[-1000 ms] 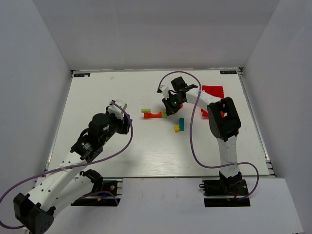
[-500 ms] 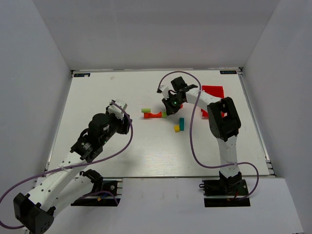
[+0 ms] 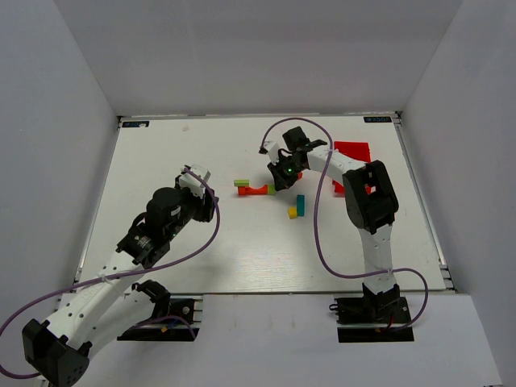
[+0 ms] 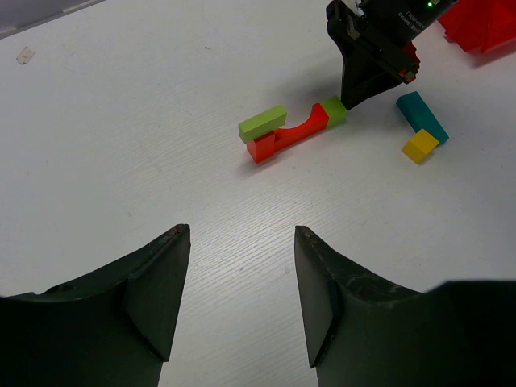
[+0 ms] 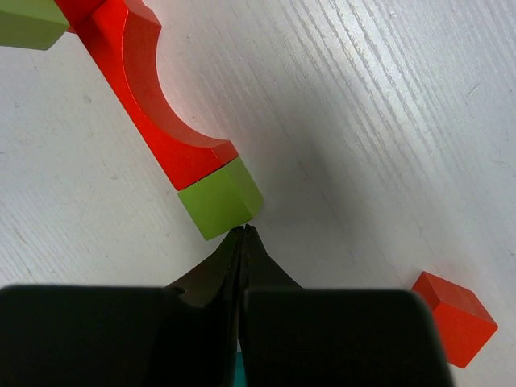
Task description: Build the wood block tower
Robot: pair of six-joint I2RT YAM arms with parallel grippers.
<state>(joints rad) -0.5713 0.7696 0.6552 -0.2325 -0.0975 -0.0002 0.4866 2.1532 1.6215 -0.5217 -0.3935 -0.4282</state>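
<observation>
A red arch point(image 3: 256, 190) lies flat on the table with a lime-green cube point(image 3: 272, 189) against its right end and a lime-green bar point(image 3: 241, 183) at its left end. A teal bar point(image 3: 301, 205) and a yellow cube point(image 3: 293, 213) lie to the right. My right gripper point(image 5: 243, 230) is shut and empty, its tips touching the green cube's point(image 5: 219, 199) near corner. An orange-red block point(image 5: 455, 318) lies beside it. My left gripper point(image 4: 242, 234) is open and empty, well short of the arch point(image 4: 290, 137).
A red plastic bin point(image 3: 352, 153) stands at the back right, behind the right arm. Grey walls enclose the white table on three sides. Purple cables loop over both arms.
</observation>
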